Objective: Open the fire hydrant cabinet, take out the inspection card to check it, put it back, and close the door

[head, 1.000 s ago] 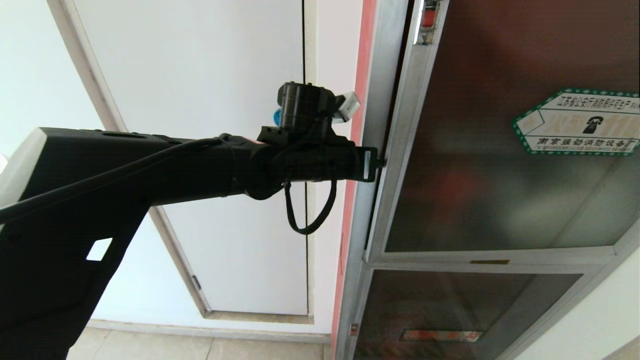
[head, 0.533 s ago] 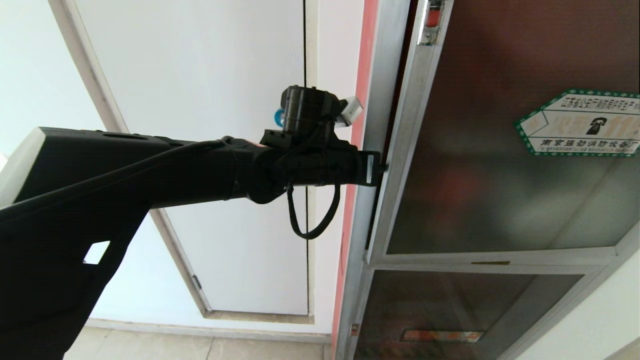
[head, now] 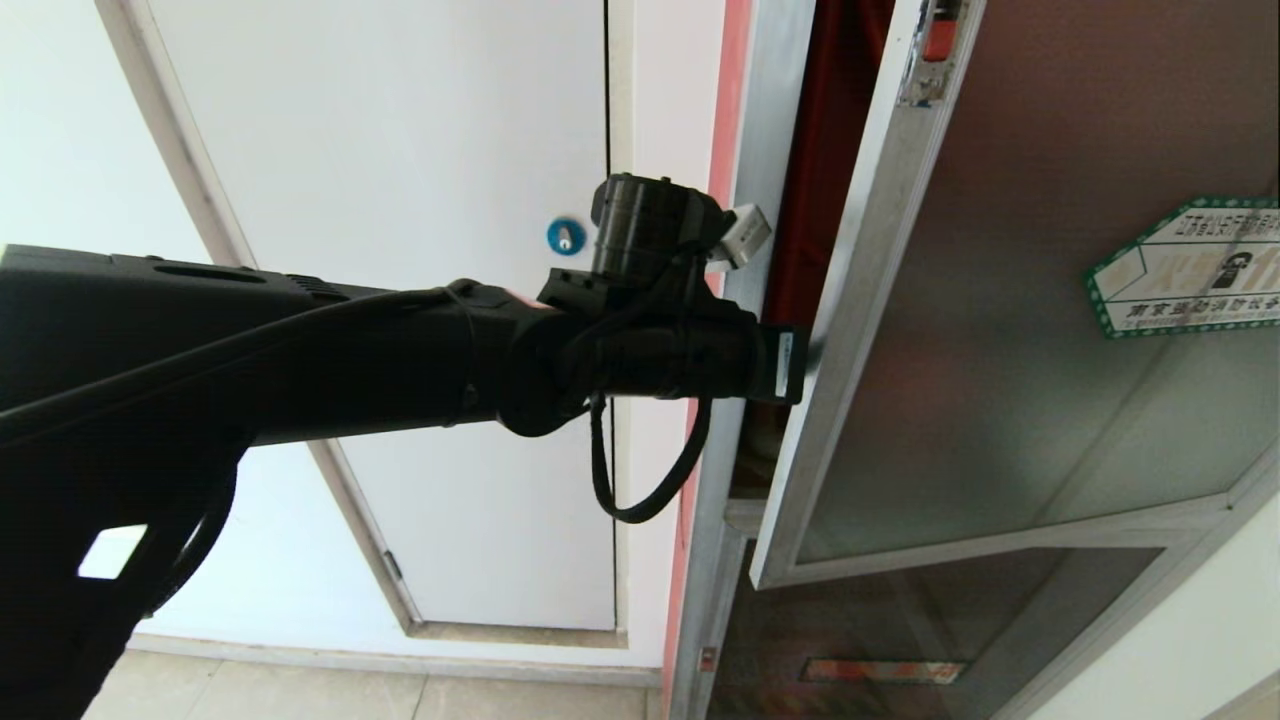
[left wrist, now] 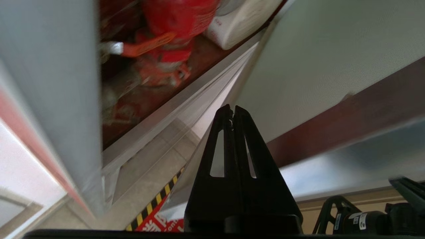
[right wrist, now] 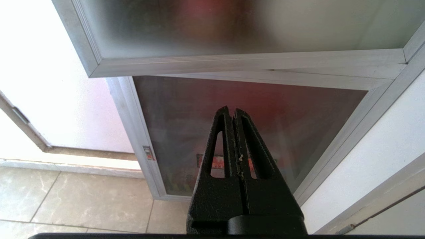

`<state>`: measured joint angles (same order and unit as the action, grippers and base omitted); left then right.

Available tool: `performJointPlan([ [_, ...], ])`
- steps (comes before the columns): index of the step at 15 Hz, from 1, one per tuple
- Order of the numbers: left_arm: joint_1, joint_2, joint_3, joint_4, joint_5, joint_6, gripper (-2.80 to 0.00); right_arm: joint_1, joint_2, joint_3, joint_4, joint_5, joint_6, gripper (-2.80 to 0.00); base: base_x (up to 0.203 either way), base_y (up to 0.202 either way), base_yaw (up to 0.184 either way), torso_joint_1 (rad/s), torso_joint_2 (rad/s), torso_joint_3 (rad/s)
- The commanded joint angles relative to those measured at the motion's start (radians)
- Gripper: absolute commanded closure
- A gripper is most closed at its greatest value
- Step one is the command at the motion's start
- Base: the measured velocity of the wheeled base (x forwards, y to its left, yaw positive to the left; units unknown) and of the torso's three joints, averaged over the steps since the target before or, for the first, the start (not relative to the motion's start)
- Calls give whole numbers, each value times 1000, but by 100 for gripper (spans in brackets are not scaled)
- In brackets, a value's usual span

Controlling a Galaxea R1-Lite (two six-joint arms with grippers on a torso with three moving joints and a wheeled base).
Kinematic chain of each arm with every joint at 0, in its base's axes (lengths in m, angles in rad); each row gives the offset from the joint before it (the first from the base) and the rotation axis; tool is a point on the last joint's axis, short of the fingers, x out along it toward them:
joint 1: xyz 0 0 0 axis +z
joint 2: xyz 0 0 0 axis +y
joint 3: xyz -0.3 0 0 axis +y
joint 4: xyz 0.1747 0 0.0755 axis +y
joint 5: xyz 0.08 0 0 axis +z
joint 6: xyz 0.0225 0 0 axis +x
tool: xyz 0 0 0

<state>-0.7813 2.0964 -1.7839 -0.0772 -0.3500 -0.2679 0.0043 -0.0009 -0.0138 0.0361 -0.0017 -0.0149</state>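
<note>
Head view: the left pincer (head: 800, 360), fingers pressed together and empty, hooks behind the door (head: 1000, 330) edge. It could slip off, letting the door swing back. The right pincer (right wrist: 234, 114), closed on nothing, hangs below the door.

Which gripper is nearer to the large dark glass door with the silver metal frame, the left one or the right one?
Left. The left gripper, shut, sits at the free edge of the dark glass door in its silver frame. The right gripper, shut, hangs lower, before the smaller lower glass panel.
</note>
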Motion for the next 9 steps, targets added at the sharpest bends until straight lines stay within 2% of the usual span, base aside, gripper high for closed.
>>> performJointPlan([
  [1,-14,-39,30,-1,0,-1,0,0,-1,0,-1,0,0,0,0,0,0,0,0,0],
  [5,-50,-115,121,-3,-1,2,0,0,-1,0,-1,0,0,0,0,0,0,0,0,0],
  [9,-77,-131,151,-3,-2,1,0,0,-1,0,-1,0,0,0,0,0,0,0,0,0],
])
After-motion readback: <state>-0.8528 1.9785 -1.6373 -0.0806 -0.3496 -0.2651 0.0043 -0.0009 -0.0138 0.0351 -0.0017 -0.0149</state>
